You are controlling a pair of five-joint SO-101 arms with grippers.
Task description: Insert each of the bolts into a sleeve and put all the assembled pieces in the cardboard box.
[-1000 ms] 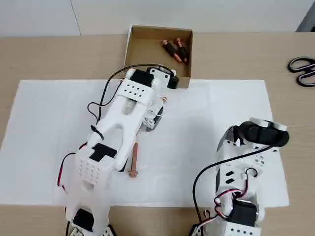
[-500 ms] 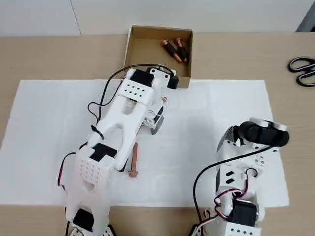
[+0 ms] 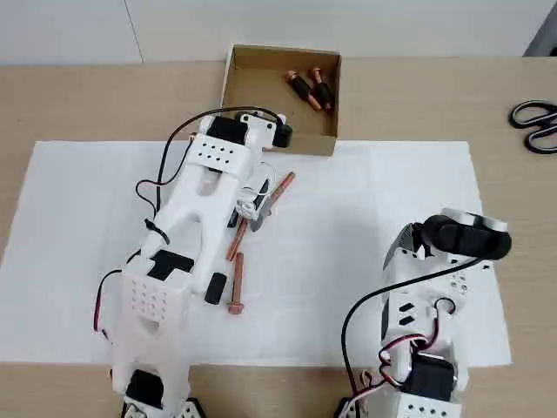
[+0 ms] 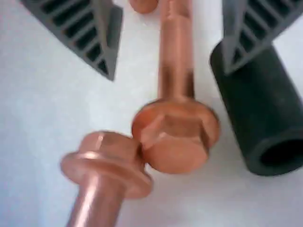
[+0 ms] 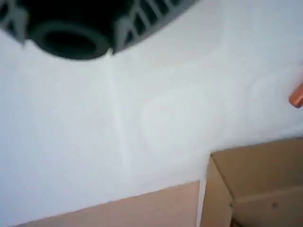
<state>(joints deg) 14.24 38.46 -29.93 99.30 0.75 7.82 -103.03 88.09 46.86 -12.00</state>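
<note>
Tan table (image 3: 87, 96) under a wide white sheet (image 3: 365, 200). Left arm (image 3: 196, 218) stretched across the sheet toward the cardboard box (image 3: 261, 87); right arm (image 3: 426, 296) folded upright near the sheet's opposite side. Box at the table's far side, its near edge on the sheet's far edge, with two assembled pieces (image 3: 305, 90) lying inside close to one wall. Scissors (image 3: 534, 124) on bare table, well apart from everything else.

Left gripper (image 4: 170, 66) open, gripping nothing, fingers (image 4: 90, 28) down on either side of a copper bolt (image 4: 176, 85) flat on the sheet. That bolt's hexagonal head touching the head of a second bolt (image 4: 106, 165). A black sleeve (image 4: 262, 127) on its side just beside the first bolt, under one fingertip.

Right gripper (image 5: 109, 26) above the sheet: open or closed, cannot tell.

Farther back along the left arm, a third bolt (image 3: 236, 283) flat on the sheet, with a second sleeve (image 3: 215, 288) just beside its shank.
</note>
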